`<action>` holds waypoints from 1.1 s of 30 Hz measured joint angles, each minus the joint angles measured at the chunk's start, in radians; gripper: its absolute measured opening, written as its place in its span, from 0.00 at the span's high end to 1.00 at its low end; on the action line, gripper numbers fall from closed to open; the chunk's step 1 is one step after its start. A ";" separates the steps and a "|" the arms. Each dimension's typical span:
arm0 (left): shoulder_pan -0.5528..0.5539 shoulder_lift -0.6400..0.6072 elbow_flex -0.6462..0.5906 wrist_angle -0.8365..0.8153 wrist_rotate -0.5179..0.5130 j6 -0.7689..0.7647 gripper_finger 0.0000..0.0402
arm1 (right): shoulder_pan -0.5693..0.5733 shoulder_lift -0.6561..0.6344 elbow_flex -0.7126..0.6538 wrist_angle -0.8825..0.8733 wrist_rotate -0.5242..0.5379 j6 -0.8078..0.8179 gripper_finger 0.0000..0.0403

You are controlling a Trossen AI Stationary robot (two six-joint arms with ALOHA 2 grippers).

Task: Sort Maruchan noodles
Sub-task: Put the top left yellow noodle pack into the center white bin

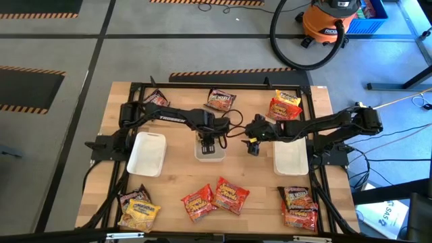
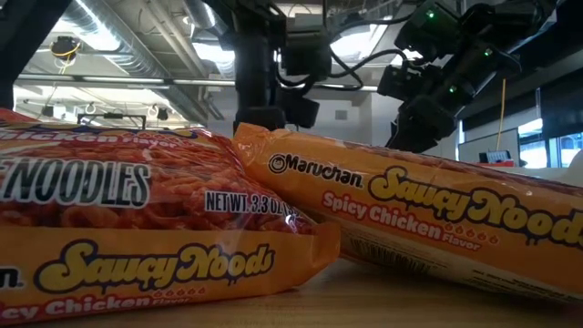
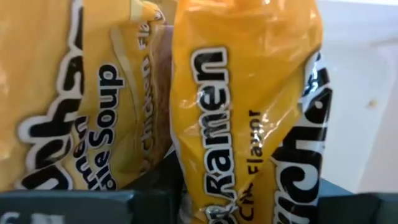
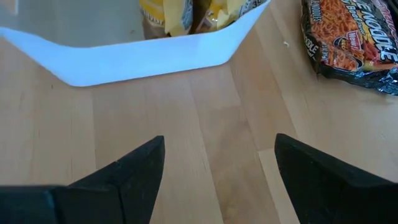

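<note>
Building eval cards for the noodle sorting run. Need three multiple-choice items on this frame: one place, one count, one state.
1. Where is the right gripper?
A. Over the bare table, between the middle tray and the right tray
B. Down inside a tray
C. Over the orange vacuum

2. How many white trays are on the table?
A. Two
B. Three
C. Five

3. What state is the right gripper in?
A. Shut on a yellow packet
B. Shut on nothing
C. Open and empty

Answers:
1 A: the high view shows it above wood between those two trays.
2 B: the left tray, the middle tray and the right tray.
3 C: its wrist view shows the fingers apart with only table between them.
</note>
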 joint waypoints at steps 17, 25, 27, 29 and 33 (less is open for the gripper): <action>0.000 0.003 0.079 -0.111 -0.091 0.079 0.47 | 0.000 0.000 0.000 0.003 -0.013 0.000 0.30; 0.011 0.003 0.117 -0.124 -0.179 0.129 0.47 | 0.000 0.000 0.000 0.002 -0.022 0.013 0.30; 0.014 0.003 0.117 -0.122 -0.178 0.128 0.47 | 0.000 0.000 0.000 0.002 -0.028 0.013 0.30; 0.014 0.003 0.117 -0.122 -0.178 0.128 0.47 | 0.000 0.000 0.000 0.002 -0.028 0.012 0.30; 0.004 -0.011 0.117 -0.137 -0.176 0.128 0.47 | 0.000 0.000 0.000 0.002 -0.028 0.012 0.30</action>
